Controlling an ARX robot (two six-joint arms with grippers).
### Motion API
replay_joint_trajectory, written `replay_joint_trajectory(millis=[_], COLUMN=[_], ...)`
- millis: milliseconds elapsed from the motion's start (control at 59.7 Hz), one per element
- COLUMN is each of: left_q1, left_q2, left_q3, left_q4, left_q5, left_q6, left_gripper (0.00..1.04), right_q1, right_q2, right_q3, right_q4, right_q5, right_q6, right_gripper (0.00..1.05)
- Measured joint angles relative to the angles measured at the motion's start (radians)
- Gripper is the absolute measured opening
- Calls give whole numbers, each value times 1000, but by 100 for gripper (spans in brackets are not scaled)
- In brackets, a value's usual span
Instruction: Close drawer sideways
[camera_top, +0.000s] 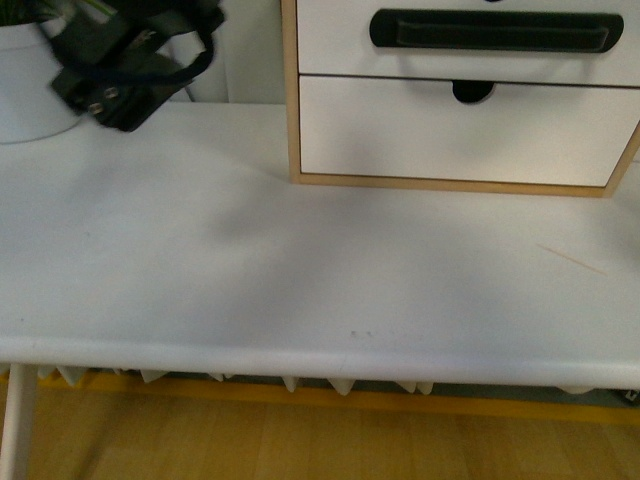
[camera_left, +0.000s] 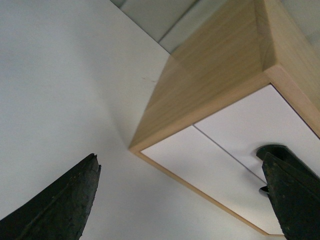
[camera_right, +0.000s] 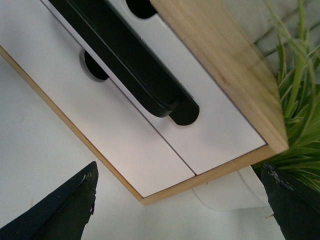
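The drawer (camera_top: 340, 40) is the white front with a long black bar handle (camera_top: 495, 30) in a light wood cabinet at the back right of the table. A half-round notch (camera_top: 473, 92) sits at its upper edge. Its front looks flush with the cabinet frame. It also shows in the right wrist view (camera_right: 215, 125) and the left wrist view (camera_left: 250, 125). My left gripper (camera_top: 140, 95) hangs open and empty at the back left, clear of the cabinet's left side (camera_left: 180, 157). My right gripper (camera_right: 180, 169) is open and empty off the cabinet's right corner, and is out of the front view.
A plain white drawer front (camera_top: 450, 135) without a handle lies below the drawer. A white pot (camera_top: 25, 85) stands at the far left of the white table (camera_top: 250, 250). A green plant (camera_right: 295, 100) in a white pot (camera_right: 235, 192) stands beside the cabinet's right side.
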Motion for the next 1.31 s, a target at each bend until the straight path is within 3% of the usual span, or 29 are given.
replay_joint_trajectory(millis=[168, 318, 436, 570, 620, 737, 771, 855, 905, 972, 1039, 1156, 1223, 1257, 1307], left_q1=[33, 83, 105, 174, 185, 187, 219, 303, 326, 406, 452, 468, 469, 470, 470], left_q2=[-221, -501, -724, -1085, -1146, -1153, -1190, -1310, -1349, -1389, -1412, -1444, -1568, -1601, -1607], left_q3=[-249, -523, -672, -827, -834, -834, -871, -999, -1021, -1033, -1054, -1054, -1054, -1054, -1054], left_q4=[33, -32, -163, -454, -479, -480, -388, -113, -32, 14, 16, -14, -173, -183, -186], left_q5=[-27, -64, -109, -217, -230, -226, -119, 158, 237, 382, 407, 419, 419, 419, 419], left_q6=[69, 150, 184, 148, 134, 128, 202, 433, 548, 690, 764, 829, 842, 845, 848], left_gripper=[99, 99, 99, 99, 99, 99, 94, 80, 73, 60, 49, 23, 5, 4, 4], right_q1=[-31, -68, -90, -124, -127, -128, -128, -105, -87, 2, 48, 59, 61, 60, 60], right_q2=[-216, -534, -750, -1069, -1099, -1107, -1107, -1166, -1219, -1281, -1294, -1308, -1319, -1321, -1326], right_q3=[-161, -372, -484, -603, -609, -609, -610, -653, -671, -685, -689, -714, -721, -727, -732], right_q4=[-24, -103, -192, -414, -424, -424, -423, -359, -377, -383, -383, -382, -380, -380, -380], right_q5=[10, 45, 55, 35, 36, 34, 39, 140, 179, 290, 299, 314, 314, 314, 313], right_q6=[109, 231, 277, 392, 428, 456, 463, 574, 640, 712, 737, 768, 772, 771, 773], right_gripper=[96, 96, 96, 96, 96, 96, 96, 84, 76, 64, 53, 25, 9, 1, 1])
